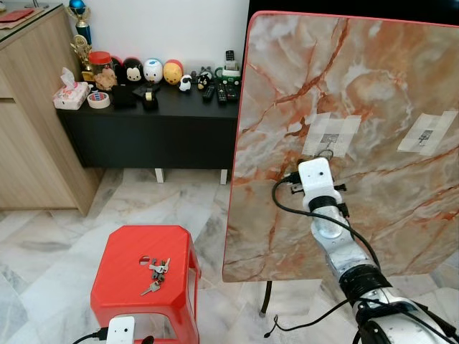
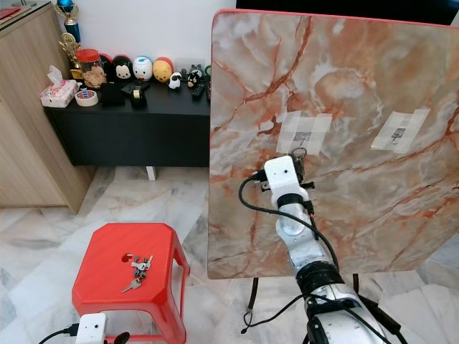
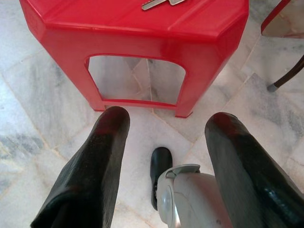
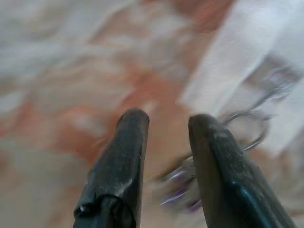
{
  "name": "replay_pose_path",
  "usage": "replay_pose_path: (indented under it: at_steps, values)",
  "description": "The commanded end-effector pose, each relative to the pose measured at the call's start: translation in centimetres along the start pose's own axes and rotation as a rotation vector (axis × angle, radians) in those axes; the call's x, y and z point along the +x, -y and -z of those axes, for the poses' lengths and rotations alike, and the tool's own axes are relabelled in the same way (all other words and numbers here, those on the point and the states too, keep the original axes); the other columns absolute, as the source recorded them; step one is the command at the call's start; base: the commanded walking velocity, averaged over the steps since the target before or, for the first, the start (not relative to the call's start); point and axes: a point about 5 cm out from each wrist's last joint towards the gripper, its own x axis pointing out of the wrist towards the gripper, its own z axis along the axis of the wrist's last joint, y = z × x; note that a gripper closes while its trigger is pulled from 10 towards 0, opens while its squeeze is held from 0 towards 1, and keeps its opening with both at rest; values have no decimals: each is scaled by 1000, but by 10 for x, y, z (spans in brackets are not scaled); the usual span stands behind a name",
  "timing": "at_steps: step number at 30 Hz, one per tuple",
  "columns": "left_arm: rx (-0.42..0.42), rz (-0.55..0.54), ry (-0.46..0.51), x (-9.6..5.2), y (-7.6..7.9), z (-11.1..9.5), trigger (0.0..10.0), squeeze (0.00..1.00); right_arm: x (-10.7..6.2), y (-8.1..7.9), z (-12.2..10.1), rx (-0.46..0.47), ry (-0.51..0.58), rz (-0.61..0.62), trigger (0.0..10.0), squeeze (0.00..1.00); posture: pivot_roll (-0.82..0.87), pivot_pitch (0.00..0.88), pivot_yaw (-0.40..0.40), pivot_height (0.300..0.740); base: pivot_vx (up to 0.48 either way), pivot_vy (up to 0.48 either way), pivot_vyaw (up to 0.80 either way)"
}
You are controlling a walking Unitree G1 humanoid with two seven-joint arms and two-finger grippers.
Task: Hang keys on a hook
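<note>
Right gripper (image 4: 166, 126) is raised against the upright marble tabletop (image 1: 373, 93), at the taped patch (image 1: 330, 135) in the middle of the head views. In the right wrist view its two black fingers (image 4: 118, 166) stand a narrow gap apart, not closed. A key ring (image 4: 247, 128) hangs just past the far fingertip, by the white tape; blurred keys (image 4: 178, 190) lie low between the fingers. The blur hides whether the fingers touch or pinch them, and whether the ring sits on the hook (image 1: 326, 151). A second taped patch (image 1: 429, 132) is at the right of the tabletop. Another bunch of keys (image 1: 156, 271) lies loose on top of the red stool (image 1: 129, 287) at lower left, apart from both grippers. Left gripper (image 3: 164, 123) hangs low in front of the stool, fingers (image 3: 90, 166) spread wide, holding nothing, over marble floor (image 3: 38, 118); the robot's foot (image 3: 160, 164) shows between them. Upper left of the head views: a black cabinet (image 1: 150, 132) carrying small figurines (image 1: 152, 70), a tape roll (image 1: 99, 99) and remotes (image 1: 222, 92).
</note>
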Motion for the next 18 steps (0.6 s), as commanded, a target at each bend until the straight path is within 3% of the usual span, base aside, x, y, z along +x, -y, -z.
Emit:
replay_pose_path:
  at_steps: [1, 2, 4, 7, 11, 18]
  values:
    - [-20, 2, -25, -1, 3, 5, 10000, 0, -8, -5, 9, 39, -23, -43, 10000, 0, 68, 0, -115, 740, 0, 0, 0]
    - [-20, 2, -25, -1, 3, 5, 10000, 0, -8, -5, 9, 39, -23, -43, 10000, 0, 68, 0, -115, 740, 0, 0, 0]
    - [-21, 1, -22, -1, 3, 5, 10000, 0, -21, -4, 38, 105, -169, -28, 10000, 0, 65, 0, -119, 740, 0, 0, 0]
    - [-20, 0, -22, -1, 3, 4, 10000, 0, -28, -4, 51, 126, -231, -8, 10000, 0, 65, 0, -119, 740, 0, 0, 0]
    - [-19, 1, -19, 0, 4, 3, 10000, 0, -63, -15, 101, 305, -530, 18, 10000, 0, 56, 0, -114, 740, 0, 0, 0]
    - [-18, 3, -17, 1, 4, 1, 10000, 0, -98, -34, 134, 378, -732, -9, 10000, 0, 60, 0, -112, 740, 0, 0, 0]
